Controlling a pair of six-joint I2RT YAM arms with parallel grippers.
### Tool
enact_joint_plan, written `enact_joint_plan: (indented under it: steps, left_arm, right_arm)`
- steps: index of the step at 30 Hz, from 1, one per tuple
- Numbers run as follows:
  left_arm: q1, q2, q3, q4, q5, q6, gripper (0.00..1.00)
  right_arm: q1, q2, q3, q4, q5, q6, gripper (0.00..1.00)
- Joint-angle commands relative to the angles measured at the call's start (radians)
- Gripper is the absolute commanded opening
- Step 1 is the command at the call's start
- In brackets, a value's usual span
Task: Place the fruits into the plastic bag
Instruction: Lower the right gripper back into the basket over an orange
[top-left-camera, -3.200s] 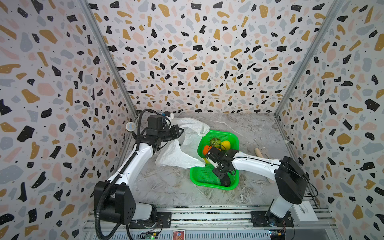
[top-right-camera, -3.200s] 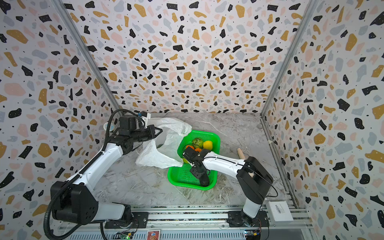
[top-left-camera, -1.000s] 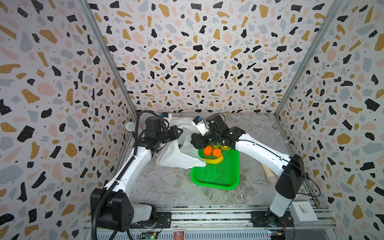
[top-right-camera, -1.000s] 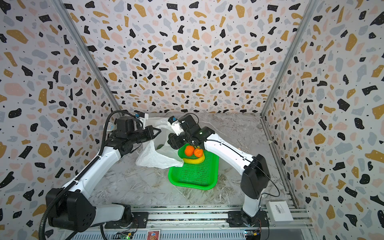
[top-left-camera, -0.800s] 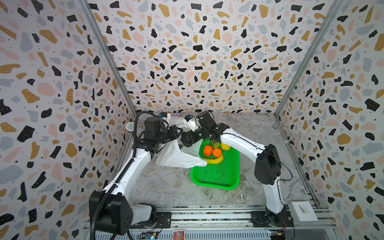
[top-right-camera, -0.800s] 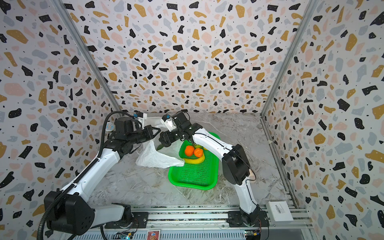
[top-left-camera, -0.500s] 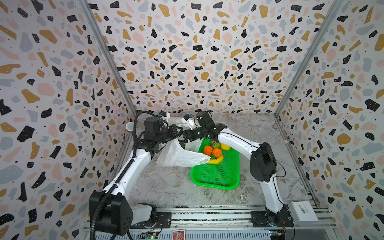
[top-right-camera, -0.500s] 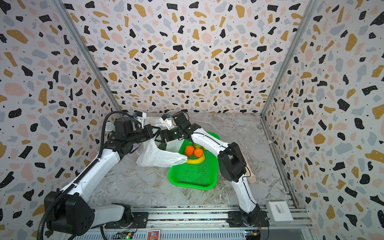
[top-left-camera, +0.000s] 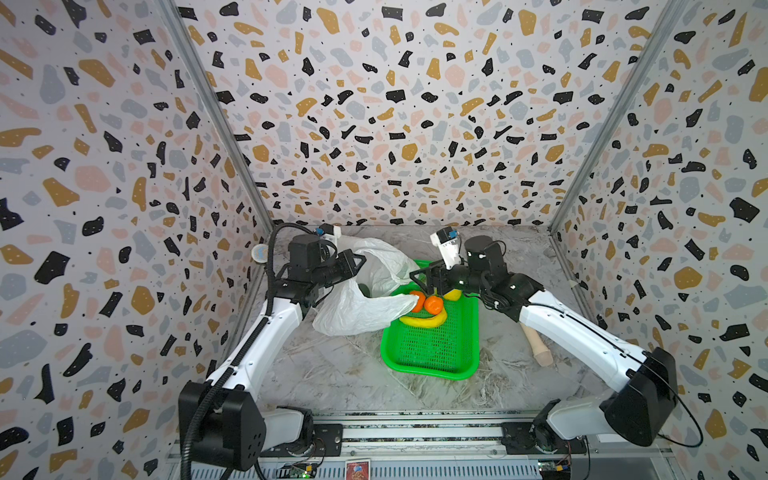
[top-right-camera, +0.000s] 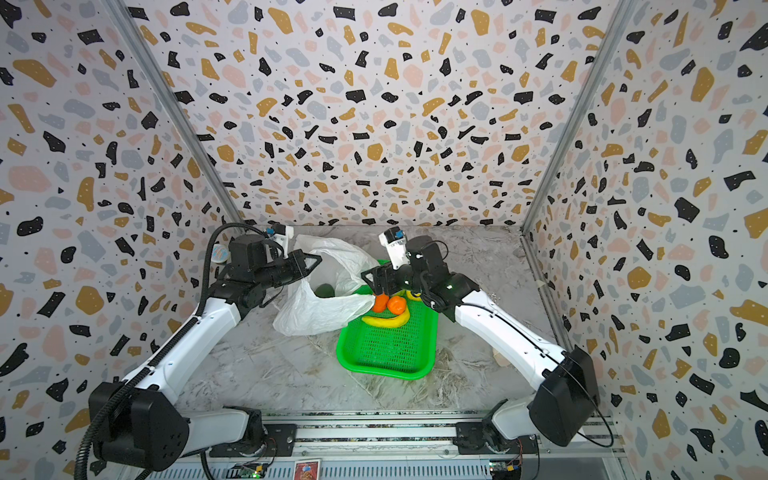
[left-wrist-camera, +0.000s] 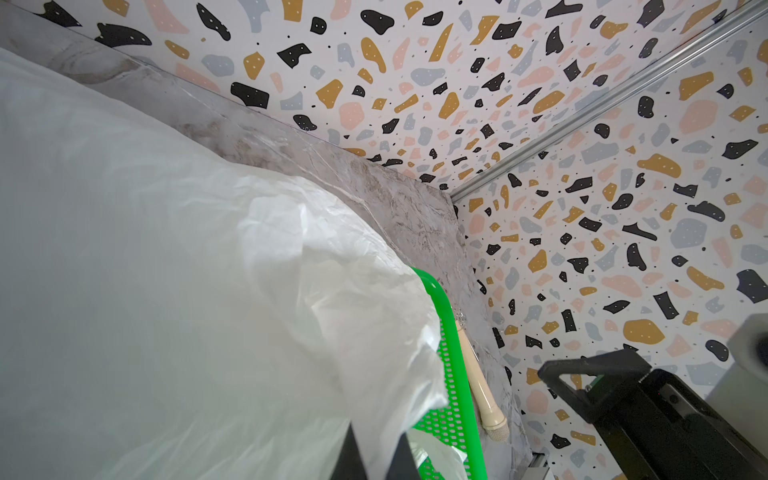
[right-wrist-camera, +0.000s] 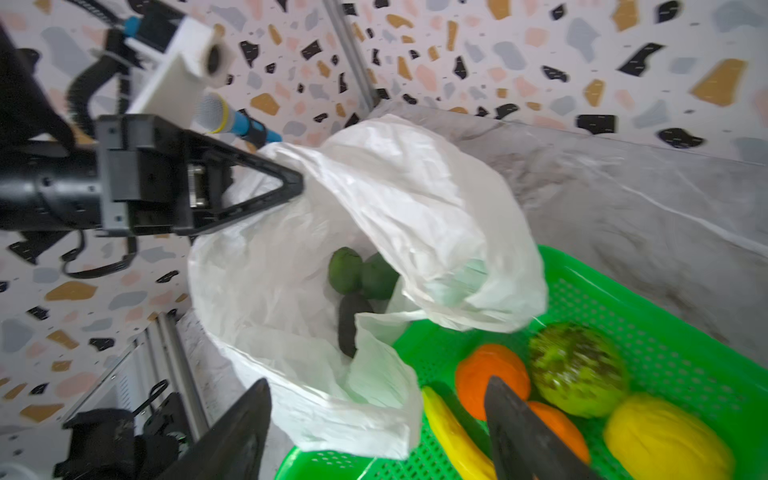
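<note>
The plastic bag (top-left-camera: 361, 307) lies crumpled to the left of the green tray (top-left-camera: 432, 353). My left gripper (top-left-camera: 360, 258) is shut on its upper rim and holds the mouth up. Two green rounded fruits and a longer blackish one lie inside the bag. In the tray's far end are two oranges (top-left-camera: 433, 305), a banana (top-left-camera: 424, 320), a lemon (right-wrist-camera: 665, 436) and a bumpy green fruit (right-wrist-camera: 577, 370). My right gripper (top-left-camera: 417, 279) hangs open and empty above the oranges, by the bag's lower lip.
A beige wooden stick (top-left-camera: 538, 347) lies on the marble floor to the right of the tray, under my right arm. Patterned walls close in the back and both sides. The tray's near half holds nothing.
My right gripper went into the bag's mouth, opened, and has drawn back to the right over the tray's far end. The left gripper kept its hold on the bag.
</note>
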Motion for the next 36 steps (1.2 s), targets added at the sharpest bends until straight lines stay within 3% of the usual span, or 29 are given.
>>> enact_joint_plan:
  steps: [1, 14, 22, 36]
  left_arm:
    - [-0.006, -0.001, -0.01, 0.017, 0.011, 0.015, 0.0]
    - [-0.01, -0.011, -0.022, 0.009, -0.002, 0.026, 0.0]
    - [-0.011, 0.007, -0.012, 0.003, -0.002, 0.032, 0.0]
    - [-0.013, 0.016, -0.012, -0.005, -0.008, 0.037, 0.0]
  right_arm:
    - [-0.019, 0.047, -0.056, -0.056, 0.139, 0.025, 0.79]
    - [-0.03, 0.319, 0.053, -0.218, 0.284, -0.076, 0.81]
    - [-0.027, 0.444, 0.129, -0.247, 0.279, -0.13, 0.81]
    - [-0.028, 0.415, 0.005, -0.234, 0.292, -0.128, 0.8]
